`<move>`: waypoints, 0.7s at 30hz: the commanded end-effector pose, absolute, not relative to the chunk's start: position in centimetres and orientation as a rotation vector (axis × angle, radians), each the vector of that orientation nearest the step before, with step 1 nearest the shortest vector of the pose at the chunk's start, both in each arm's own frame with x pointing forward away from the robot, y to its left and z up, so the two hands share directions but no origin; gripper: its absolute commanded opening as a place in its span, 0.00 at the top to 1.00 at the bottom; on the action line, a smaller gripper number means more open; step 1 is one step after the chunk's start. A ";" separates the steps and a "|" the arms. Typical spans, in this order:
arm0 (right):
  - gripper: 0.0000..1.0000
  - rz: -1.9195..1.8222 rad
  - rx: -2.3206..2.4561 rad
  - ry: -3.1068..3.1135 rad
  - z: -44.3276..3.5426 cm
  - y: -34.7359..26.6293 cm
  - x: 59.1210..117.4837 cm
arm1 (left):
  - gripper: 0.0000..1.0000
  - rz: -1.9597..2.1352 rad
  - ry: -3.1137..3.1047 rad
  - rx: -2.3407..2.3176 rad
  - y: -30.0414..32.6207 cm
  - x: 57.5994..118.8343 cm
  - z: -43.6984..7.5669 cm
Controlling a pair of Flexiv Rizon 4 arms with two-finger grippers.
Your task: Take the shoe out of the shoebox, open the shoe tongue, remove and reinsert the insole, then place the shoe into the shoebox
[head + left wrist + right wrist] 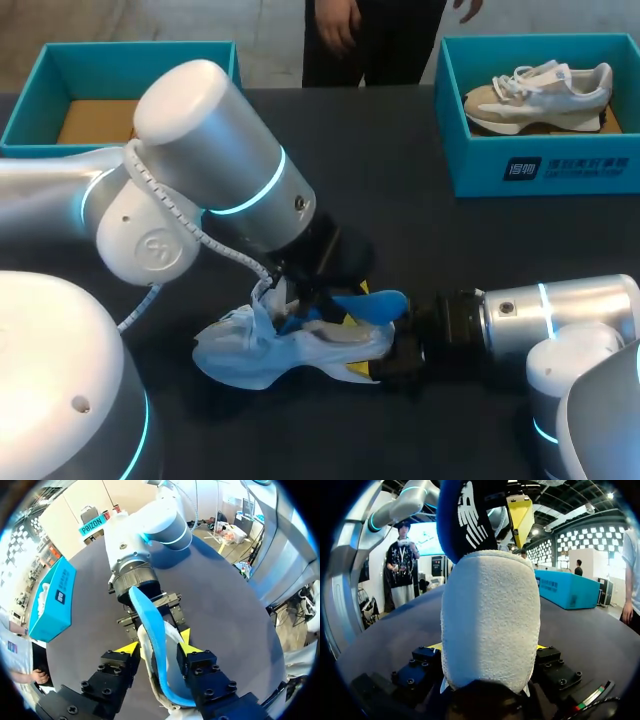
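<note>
A light blue and white shoe (pixel 262 350) stands upright on the dark table near the front. A blue insole (pixel 375 303) sticks up out of its opening. My left gripper (pixel 325 305) hangs over that opening. In the left wrist view the insole (pixel 155 630) runs between its open fingers (pixel 129 648), with a narrow gap at each side. My right gripper (pixel 385 360) is shut on the shoe's heel. In the right wrist view the fuzzy white heel (pixel 490 620) fills the space between its fingers (pixel 422 660), and the insole (pixel 465 515) rises above it.
A teal shoebox (pixel 540 165) at the back right holds a beige and white shoe (pixel 540 95). A second teal box (pixel 40 90) with a brown floor stands at the back left. Bare dark tabletop lies between the boxes.
</note>
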State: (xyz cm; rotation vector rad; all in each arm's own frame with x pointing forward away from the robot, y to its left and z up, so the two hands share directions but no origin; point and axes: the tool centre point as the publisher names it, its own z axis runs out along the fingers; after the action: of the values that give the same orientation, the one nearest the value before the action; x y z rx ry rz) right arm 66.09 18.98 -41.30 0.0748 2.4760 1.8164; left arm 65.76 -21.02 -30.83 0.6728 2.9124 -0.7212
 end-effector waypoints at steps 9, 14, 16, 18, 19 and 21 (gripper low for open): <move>1.00 1.812 0.077 2.477 -41.3 19.1 66.0 | 0.67 -0.711 2.920 0.667 -21.6 65.8 -31.4; 1.00 1.812 0.077 2.477 -41.3 19.1 66.0 | 1.00 -0.716 2.919 0.658 -21.6 65.9 -31.4; 1.00 1.812 0.077 2.477 -41.3 19.1 66.0 | 1.00 -0.723 2.916 0.653 -21.5 66.0 -31.4; 1.00 1.812 0.077 2.477 -41.3 19.1 66.0 | 1.00 -0.734 2.914 0.649 -21.3 66.0 -31.3; 1.00 1.812 0.077 2.477 -41.3 19.1 66.0 | 1.00 -0.740 2.912 0.648 -21.3 66.0 -31.2; 1.00 1.812 0.077 2.477 -41.3 19.1 66.0 | 1.00 -0.755 2.908 0.646 -21.1 65.9 -31.1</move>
State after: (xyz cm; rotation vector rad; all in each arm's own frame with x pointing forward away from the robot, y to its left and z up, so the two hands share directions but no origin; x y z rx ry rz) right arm 66.09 18.98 -41.30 0.0748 2.4760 1.8163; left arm 66.05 -21.66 -31.04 0.6430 2.9152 -0.7337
